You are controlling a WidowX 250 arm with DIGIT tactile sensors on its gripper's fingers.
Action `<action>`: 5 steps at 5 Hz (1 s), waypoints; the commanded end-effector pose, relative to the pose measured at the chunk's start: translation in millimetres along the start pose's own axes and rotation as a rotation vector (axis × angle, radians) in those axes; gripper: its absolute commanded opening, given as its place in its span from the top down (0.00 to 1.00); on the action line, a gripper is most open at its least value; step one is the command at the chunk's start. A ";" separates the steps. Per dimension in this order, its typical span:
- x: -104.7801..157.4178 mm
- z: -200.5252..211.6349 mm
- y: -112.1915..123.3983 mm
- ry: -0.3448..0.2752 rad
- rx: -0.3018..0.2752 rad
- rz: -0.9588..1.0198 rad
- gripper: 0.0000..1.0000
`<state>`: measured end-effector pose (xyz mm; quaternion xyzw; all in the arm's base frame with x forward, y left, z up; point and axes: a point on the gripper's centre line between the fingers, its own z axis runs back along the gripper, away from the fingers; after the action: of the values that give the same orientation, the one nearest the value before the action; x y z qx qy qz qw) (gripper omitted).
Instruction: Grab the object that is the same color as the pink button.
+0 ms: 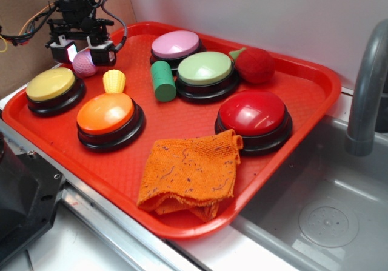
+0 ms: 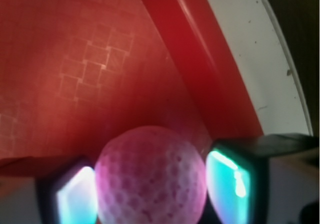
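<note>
Gripper [image 1: 83, 51] sits at the tray's far left corner, pads on both sides of the pink ball [image 1: 84, 63]; from the exterior view I read it as closed on the ball, ball low over the red tray [image 1: 303, 95]. Tray rim and a cardboard wall are just behind and left of it, so little room that way. Corn toy [image 1: 114, 80] is just beside the ball, yellow button [image 1: 53, 88] near in front, orange button [image 1: 108, 118] beyond the corn. Pink button [image 1: 176, 45] is well apart to the right, with the green cylinder [image 1: 162, 80], green button [image 1: 205, 72], strawberry toy [image 1: 254, 64], red button [image 1: 253, 117] and orange cloth [image 1: 193, 173] farther off. Sink and faucet [image 1: 367, 83] lie past the tray's right edge.

Wrist view: dimpled ball [image 2: 150, 176] fills the gap between the lit pads [image 2: 231, 181], touching both. Bare tray floor [image 2: 75, 58] ahead, rim [image 2: 200, 63] close on the right, white surface beyond.
</note>
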<state>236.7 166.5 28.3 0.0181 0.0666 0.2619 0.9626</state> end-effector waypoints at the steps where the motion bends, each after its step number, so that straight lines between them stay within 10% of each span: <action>1: 0.8 10.0 2.0 -0.026 -0.003 0.009 1.00; 2: 2.0 25.2 -2.9 0.029 -0.131 0.034 1.00; 5: -54.2 112.9 -79.0 -0.175 -0.175 -0.187 1.00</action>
<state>253.7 67.6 131.7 -0.0513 -0.0196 0.1738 0.9832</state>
